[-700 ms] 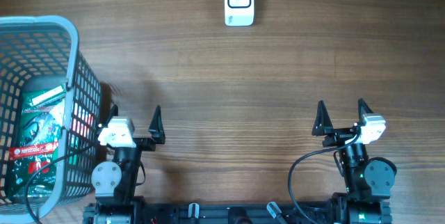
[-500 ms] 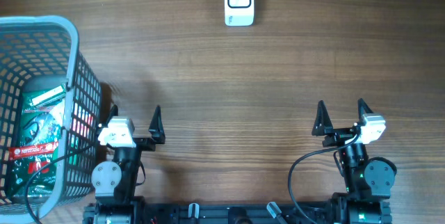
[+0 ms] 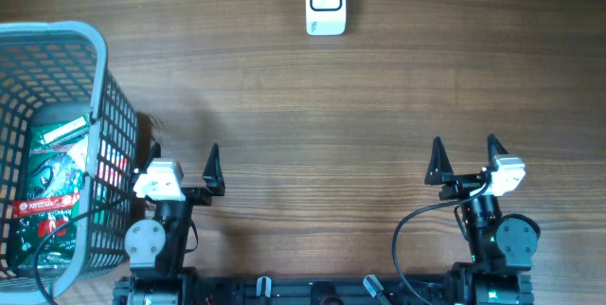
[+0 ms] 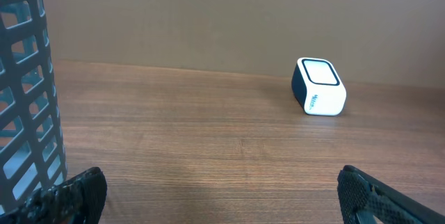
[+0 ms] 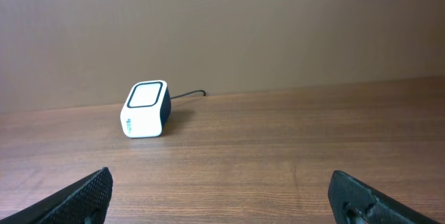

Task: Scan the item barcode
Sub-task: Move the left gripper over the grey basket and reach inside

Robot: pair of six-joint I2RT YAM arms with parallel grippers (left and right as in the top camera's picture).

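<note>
**Overhead view.** The left gripper (image 3: 184, 150) and the right gripper (image 3: 464, 144) are held wide, and nothing is held in either. The item (image 3: 52, 177), a green packet, lies in the basket (image 3: 114, 125), just to the left of the left gripper and behind the basket wall. The scanner (image 3: 326, 2) stands on the desk (image 3: 312, 116), far ahead of both grippers and between their lines. No barcode can be made out on the item. The task is judged not yet begun: the item has not been lifted out.

**Left wrist view.** The left gripper (image 4: 221, 182) is seen with its jaws wide and only bare desk between them. The basket (image 4: 28, 99) rises close on its left side. The scanner (image 4: 318, 86) lies ahead and to the right, well apart. The item is not shown here.

**Right wrist view.** The right gripper (image 5: 221, 182) is likewise spread wide and empty. The scanner (image 5: 146, 109) lies ahead and to the left, with its cable (image 5: 188, 94) led away behind it. All steps are judged to remain: the item is to be grasped in the basket, probably by the left gripper, carried forward, and its barcode presented to the scanner.
</note>
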